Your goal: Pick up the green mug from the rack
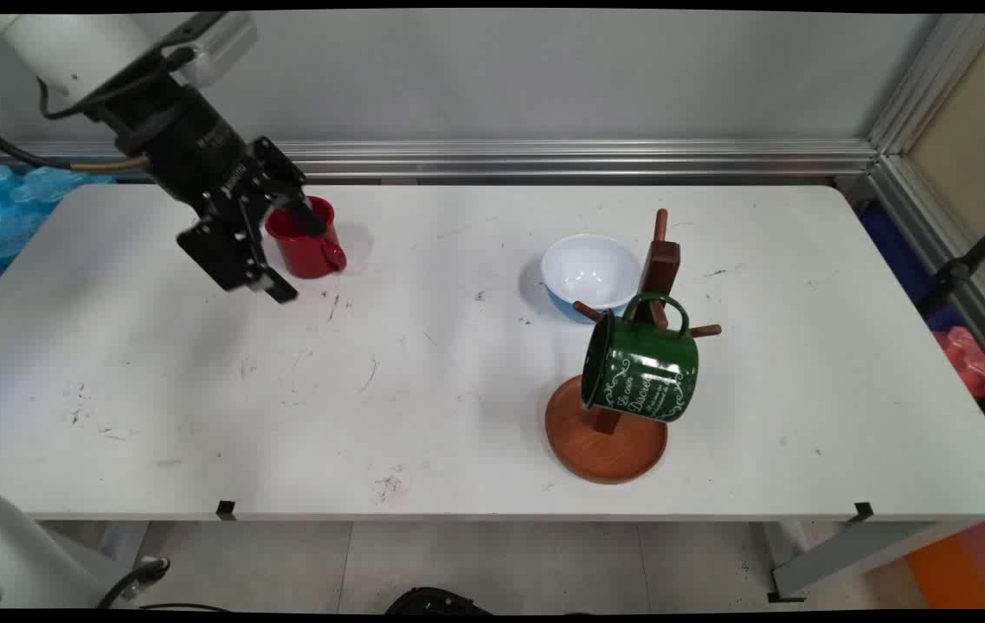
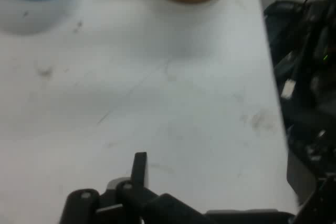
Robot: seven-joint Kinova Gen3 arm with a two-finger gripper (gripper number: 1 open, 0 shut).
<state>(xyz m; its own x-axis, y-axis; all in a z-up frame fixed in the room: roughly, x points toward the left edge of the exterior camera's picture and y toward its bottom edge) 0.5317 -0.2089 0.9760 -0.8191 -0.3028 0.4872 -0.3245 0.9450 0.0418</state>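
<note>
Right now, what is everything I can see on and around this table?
Red mug: one, red, upright at the table's far left, by the jaws.
Bowl: one, white inside, blue outside, right of centre, behind the rack.
Mug rack: one, brown wood, round base near the front edge.
Green mug: one, dark green with white lettering, hanging tilted on the rack.
Table: one, white, scuffed.
Gripper: one, black, jaws open, one finger at the red mug's rim.

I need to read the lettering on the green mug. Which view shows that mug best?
The main view. There the green mug hangs tilted by its handle on a peg of the wooden mug stand, its white lettering facing the camera. The hand view shows none of the mug, though it shows the table and a brown blur at its top edge.
</note>
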